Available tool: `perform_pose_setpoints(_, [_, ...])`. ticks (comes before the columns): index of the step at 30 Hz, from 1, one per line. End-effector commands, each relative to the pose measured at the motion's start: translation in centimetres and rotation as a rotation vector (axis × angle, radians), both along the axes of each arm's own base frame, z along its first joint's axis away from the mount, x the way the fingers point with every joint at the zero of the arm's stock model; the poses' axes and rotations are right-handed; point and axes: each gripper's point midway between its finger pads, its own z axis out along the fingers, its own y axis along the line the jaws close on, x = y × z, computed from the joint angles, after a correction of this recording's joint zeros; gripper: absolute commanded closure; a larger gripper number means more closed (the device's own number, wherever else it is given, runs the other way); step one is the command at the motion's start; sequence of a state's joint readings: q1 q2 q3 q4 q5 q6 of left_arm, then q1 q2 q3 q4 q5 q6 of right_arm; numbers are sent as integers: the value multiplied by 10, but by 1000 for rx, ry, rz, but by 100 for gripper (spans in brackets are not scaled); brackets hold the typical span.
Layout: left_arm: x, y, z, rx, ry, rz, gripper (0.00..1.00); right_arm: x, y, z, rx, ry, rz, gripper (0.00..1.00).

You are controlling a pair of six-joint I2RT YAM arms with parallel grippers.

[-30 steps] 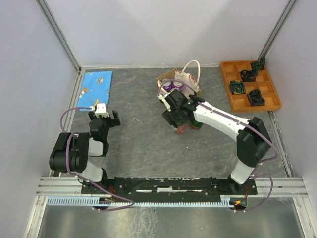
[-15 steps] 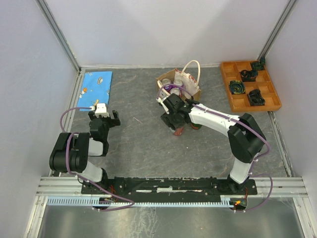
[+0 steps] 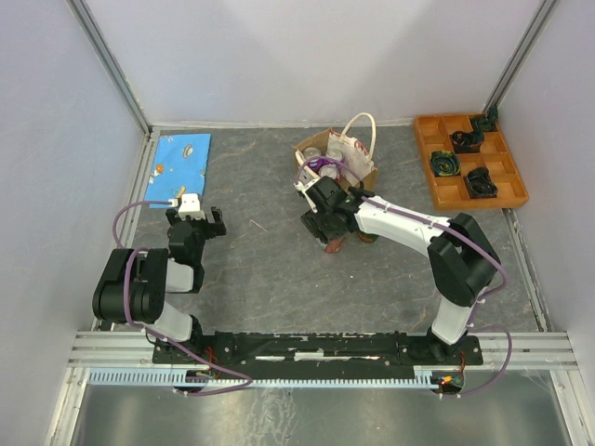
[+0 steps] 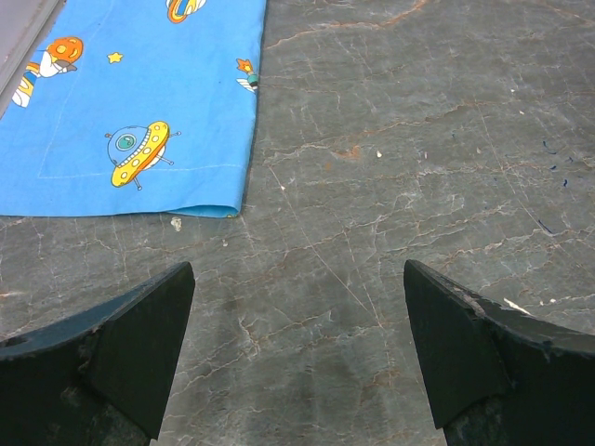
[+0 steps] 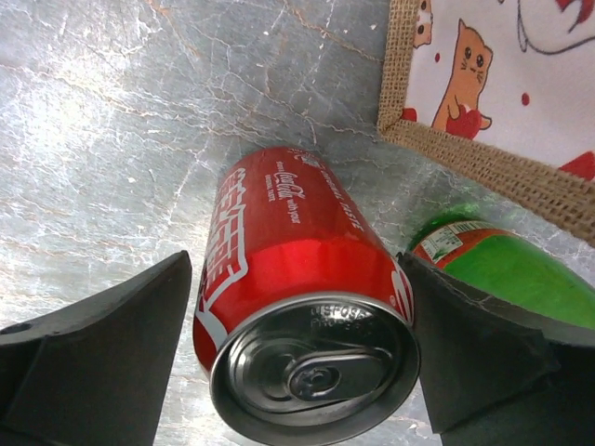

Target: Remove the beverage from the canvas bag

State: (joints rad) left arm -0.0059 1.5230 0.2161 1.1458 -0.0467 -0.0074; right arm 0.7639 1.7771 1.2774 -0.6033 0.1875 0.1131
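Note:
The canvas bag [image 3: 359, 151] stands at the back middle of the table, with several can tops showing in its open mouth. Its white printed panel [image 5: 493, 74] fills the upper right of the right wrist view. A red cola can [image 5: 297, 279] stands upright on the table in front of the bag [image 3: 337, 243], with a green bottle [image 5: 507, 269] beside it [image 3: 368, 236]. My right gripper [image 5: 294, 260] is open with one finger on each side of the red can; it shows above the can in the top view [image 3: 327, 226]. My left gripper [image 4: 297, 269] is open and empty over bare table [image 3: 197, 221].
A blue printed cloth [image 3: 181, 158] lies flat at the back left and also shows in the left wrist view [image 4: 130, 102]. An orange compartment tray [image 3: 437, 190] with dark items sits at the back right. Grey walls enclose the table.
My right arm has shifted a little to the left and its gripper has settled lower around the red can. The left arm has not moved.

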Motion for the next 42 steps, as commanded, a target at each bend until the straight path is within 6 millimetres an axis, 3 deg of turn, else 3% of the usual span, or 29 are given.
perform_pose_setpoints(1, [8, 0, 15, -10, -53, 0, 1, 6, -5, 26, 20, -69, -20, 1])
perform_pose_setpoints(5, [8, 0, 16, -10, -54, -1, 1, 7, -3, 55, 49, -103, -7, 1])
perform_pose_setpoints(14, [8, 0, 16, -10, -54, 0, 1, 8, 7, 178, 217, -267, 56, 1])
perform_pose_setpoints(19, [8, 0, 16, -10, -54, 2, 1, 27, 1, 219, 230, -405, 2, 4])
perform_pose_setpoints(23, [8, 0, 16, -10, -54, 1, 1, 56, -3, 227, 227, -460, -57, 5])
perform_pose_setpoints(25, [8, 0, 16, -10, -55, 0, 1, 73, -6, 230, 223, -476, -98, 1])
perform_pose_setpoints(30, [8, 0, 16, -10, -54, 1, 1, 122, -26, 241, 259, -526, -240, 1])
perform_pose_setpoints(35, [8, 0, 16, -10, -54, 0, 1, 160, -27, 237, 314, -502, -298, 1])
perform_pose_setpoints(42, [8, 0, 16, -10, -55, 1, 1, 187, -10, 185, 290, -385, -289, 4])
